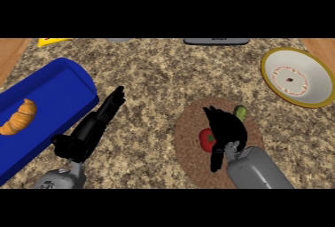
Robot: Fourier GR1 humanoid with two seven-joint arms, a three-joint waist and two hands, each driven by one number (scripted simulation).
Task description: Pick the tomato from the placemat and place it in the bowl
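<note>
Right hand (pixel 226 128) hangs unclenched just over the tomato (pixel 207 139) on the placemat (pixel 189 155); smooth, round, probably soft, so cup its sides.

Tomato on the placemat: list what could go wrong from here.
1. The right robot hand covers part of the tomato; closing off-centre may roll it off the placemat.
2. A green item lies by the fingers and may get knocked.
3. The bowl sits at the counter edge; a release could miss.
</note>
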